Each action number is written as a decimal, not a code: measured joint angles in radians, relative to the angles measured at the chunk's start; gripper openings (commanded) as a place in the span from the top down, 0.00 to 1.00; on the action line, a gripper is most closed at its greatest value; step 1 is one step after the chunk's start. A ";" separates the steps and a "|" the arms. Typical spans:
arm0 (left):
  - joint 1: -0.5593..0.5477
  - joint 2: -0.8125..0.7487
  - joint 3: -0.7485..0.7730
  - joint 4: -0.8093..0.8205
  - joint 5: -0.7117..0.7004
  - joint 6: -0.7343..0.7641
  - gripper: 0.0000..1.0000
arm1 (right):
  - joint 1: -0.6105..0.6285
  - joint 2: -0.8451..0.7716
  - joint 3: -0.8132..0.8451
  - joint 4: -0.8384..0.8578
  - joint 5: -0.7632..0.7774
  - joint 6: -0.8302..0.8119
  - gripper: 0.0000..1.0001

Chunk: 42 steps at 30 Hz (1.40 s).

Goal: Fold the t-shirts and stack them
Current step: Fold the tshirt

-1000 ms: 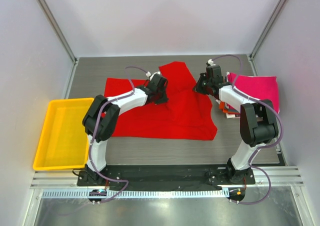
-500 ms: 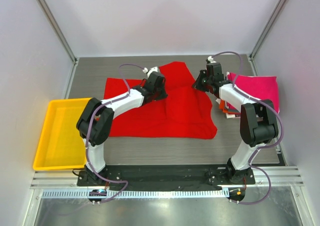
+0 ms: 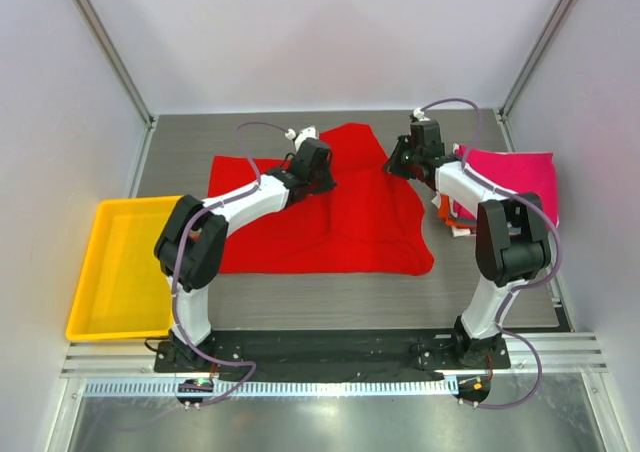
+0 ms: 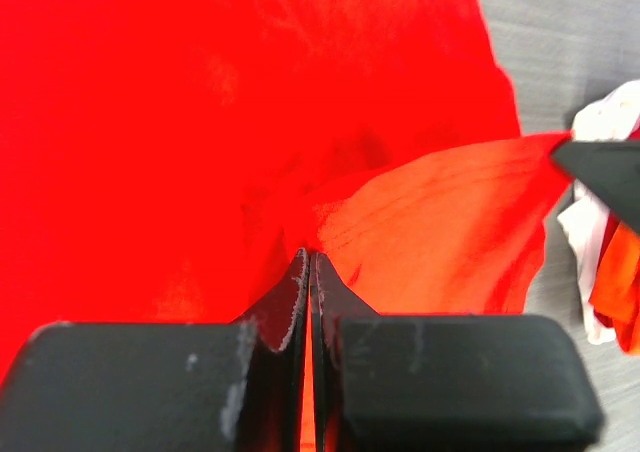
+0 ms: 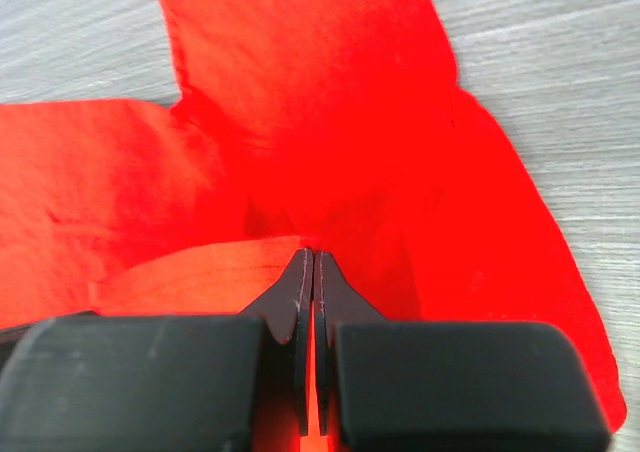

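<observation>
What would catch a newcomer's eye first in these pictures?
The bright red t-shirt spread across the middle of the table, with the left gripper and right gripper both shut on a raised fold near its far edge. After that, the folded magenta-pink t-shirt at the far right and the yellow tray at the left edge.

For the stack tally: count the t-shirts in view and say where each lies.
4. The red t-shirt is spread mid-table; the magenta t-shirt lies folded at right; the orange t-shirt and white t-shirt peek out beneath it. More may be hidden there.
</observation>
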 measured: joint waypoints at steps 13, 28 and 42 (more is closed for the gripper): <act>0.000 0.156 0.111 -0.005 -0.037 0.048 0.38 | 0.000 0.032 -0.001 -0.022 0.051 0.003 0.38; 0.003 -0.278 -0.104 -0.180 -0.089 0.123 0.39 | 0.175 -0.385 -0.359 -0.203 0.247 0.079 0.99; 0.189 -0.705 -0.485 -0.367 -0.049 0.109 0.45 | 0.311 -0.397 -0.537 -0.346 0.383 0.248 0.99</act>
